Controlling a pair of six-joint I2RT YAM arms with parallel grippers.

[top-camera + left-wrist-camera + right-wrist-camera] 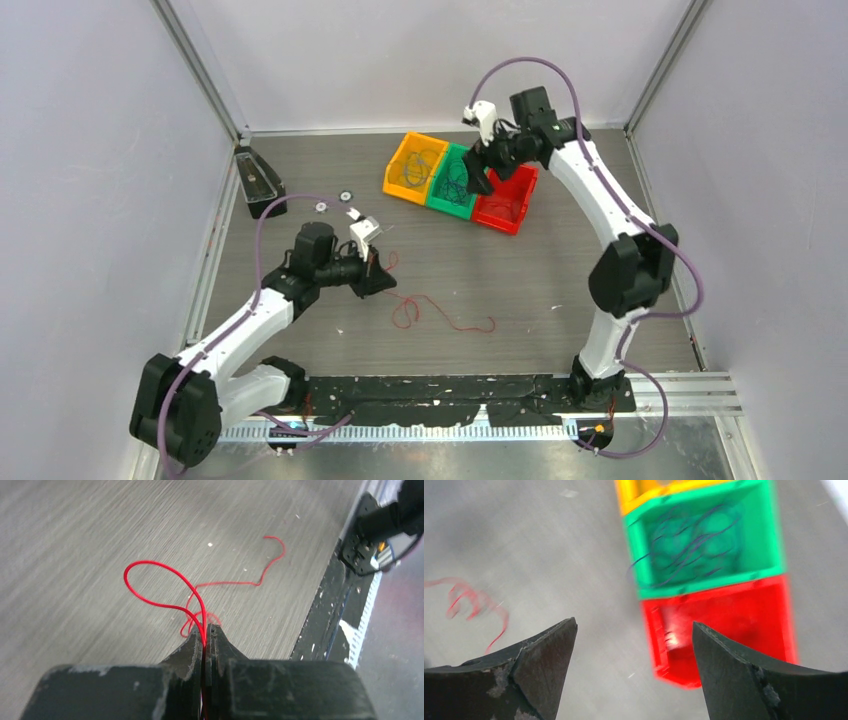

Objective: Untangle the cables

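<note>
Open room is left on the grey wood-grain table (560, 270) between the black near rail (450, 385) and the row of orange, green and red plastic bins (497, 224), probably meant for sorting. The black right gripper (634, 630) is spread wide, unladen, above them. The thin red cable (150, 565), looped on the table, is pinched by the black left gripper (207, 630); thin dark cables (694, 542) are kept in the green bin (709, 582).

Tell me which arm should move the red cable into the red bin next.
Left, probably: the left gripper is shut on the red cable; the right gripper is open and empty.
</note>
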